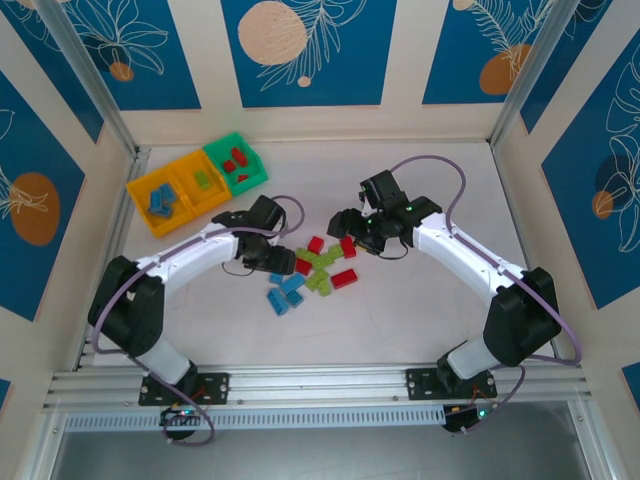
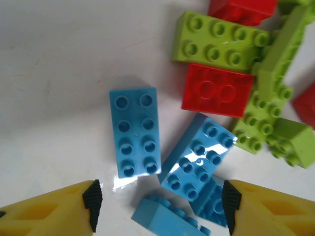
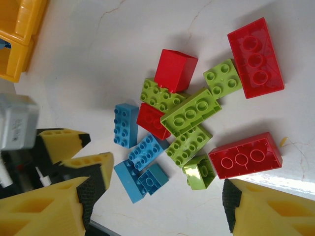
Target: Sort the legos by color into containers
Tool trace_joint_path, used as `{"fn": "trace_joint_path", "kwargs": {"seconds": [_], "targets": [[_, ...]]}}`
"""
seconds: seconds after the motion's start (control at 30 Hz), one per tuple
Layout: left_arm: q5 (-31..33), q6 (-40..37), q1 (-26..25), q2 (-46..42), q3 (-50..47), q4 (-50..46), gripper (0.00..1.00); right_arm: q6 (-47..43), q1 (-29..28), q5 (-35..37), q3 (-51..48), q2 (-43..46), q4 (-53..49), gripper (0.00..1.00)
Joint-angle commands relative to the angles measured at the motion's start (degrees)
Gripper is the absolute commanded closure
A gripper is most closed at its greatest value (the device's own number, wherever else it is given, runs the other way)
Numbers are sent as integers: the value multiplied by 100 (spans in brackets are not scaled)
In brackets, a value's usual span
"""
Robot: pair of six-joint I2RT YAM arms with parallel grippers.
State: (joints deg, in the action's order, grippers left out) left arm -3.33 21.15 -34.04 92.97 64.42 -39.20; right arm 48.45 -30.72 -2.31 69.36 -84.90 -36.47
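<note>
White surface (image 1: 420,330), blue leaf-print walls (image 1: 300,50). The left pincer (image 2: 161,205) and right pincer (image 3: 157,199) both gape wide and empty, with loose legos (image 1: 318,270) heaped between them. Beyond the left pincer, the containers (image 1: 183,172) hold blue, lime and red ones separately.

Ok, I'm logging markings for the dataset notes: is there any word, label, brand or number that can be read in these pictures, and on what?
None can be read.
The studs on the legos: any embossing is too blurred to read.
The containers: no label visible.
The wall panels: leaf and circle patterns, no words.
</note>
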Motion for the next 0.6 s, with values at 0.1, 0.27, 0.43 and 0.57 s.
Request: {"fn": "trace_joint_path", "kwargs": {"seconds": [0.1, 0.27, 0.43, 0.57], "targets": [[318, 104, -35, 661, 118, 228, 33, -2, 13, 84, 92, 137, -174, 28], [318, 159, -39, 1076, 253, 138, 38, -13, 31, 134, 67, 215, -220, 28], [586, 283, 7, 1065, 143, 167, 58, 12, 31, 126, 34, 226, -229, 28], [572, 294, 212, 596, 23, 186, 66, 18, 31, 109, 60, 202, -212, 28]]}}
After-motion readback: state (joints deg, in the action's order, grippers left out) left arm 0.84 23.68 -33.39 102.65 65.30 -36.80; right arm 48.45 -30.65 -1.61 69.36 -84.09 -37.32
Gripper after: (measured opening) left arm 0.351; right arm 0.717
